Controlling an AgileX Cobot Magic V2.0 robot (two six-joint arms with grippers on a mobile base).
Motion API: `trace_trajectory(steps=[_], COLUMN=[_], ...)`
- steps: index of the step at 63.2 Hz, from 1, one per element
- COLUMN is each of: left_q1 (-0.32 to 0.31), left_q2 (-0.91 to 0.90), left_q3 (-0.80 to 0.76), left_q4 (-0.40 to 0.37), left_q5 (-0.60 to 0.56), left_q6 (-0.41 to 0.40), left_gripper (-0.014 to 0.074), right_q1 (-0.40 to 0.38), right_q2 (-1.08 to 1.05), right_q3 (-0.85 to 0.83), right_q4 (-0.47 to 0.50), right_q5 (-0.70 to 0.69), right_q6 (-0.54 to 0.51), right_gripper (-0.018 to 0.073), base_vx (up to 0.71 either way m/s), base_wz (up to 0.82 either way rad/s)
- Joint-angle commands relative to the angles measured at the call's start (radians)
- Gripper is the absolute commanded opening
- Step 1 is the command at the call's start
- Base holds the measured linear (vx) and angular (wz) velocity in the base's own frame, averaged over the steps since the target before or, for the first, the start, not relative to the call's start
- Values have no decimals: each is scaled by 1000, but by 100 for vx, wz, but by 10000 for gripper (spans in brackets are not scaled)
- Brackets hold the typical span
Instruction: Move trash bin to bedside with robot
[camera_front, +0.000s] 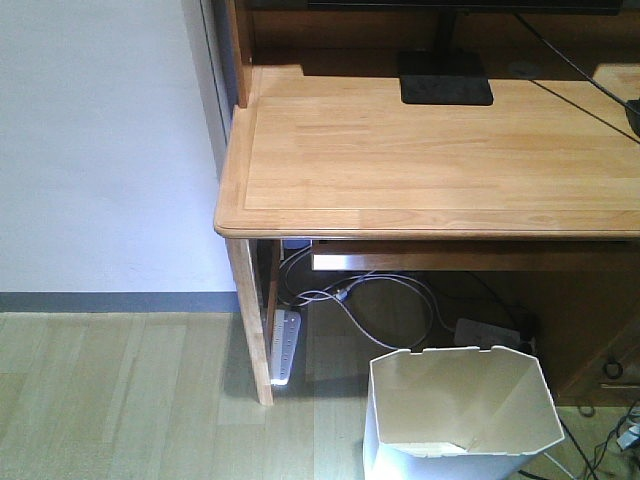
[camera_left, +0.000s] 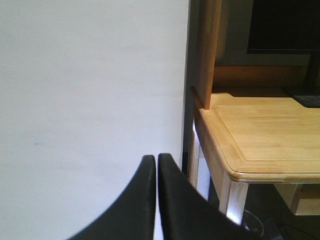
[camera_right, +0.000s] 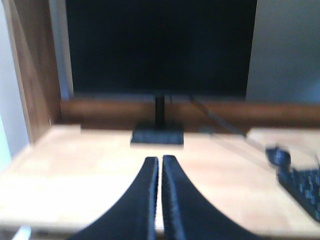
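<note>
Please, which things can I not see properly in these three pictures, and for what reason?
1. trash bin: front view, base cut off by the lower edge.
2. bed: appears in no view.
3. keyboard: right wrist view, blurred, cut off by the right edge.
4. cables under the desk: front view, too small to trace.
5. Both arms: wrist views show only the closed fingers of the left gripper and right gripper.
</note>
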Motion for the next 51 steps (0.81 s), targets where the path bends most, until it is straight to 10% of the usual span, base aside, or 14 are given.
trace_trajectory(steps=[1, 51], left_q1=[-3, -3], left_q2=[-10, -10], left_q3=[29, 29], left_q4=[-4, -4], left_q5=[-78, -78], left_q6=[-9, -9], left_gripper=[-6, -6], right_q1=[1, 1], right_q2=[95, 171], right_q3=[-91, -118], right_q4=[19, 27], right_q5=[57, 202], right_q6=[-3, -17], right_gripper=[-3, 45], base_vx=[0, 0], base_wz=[0, 0])
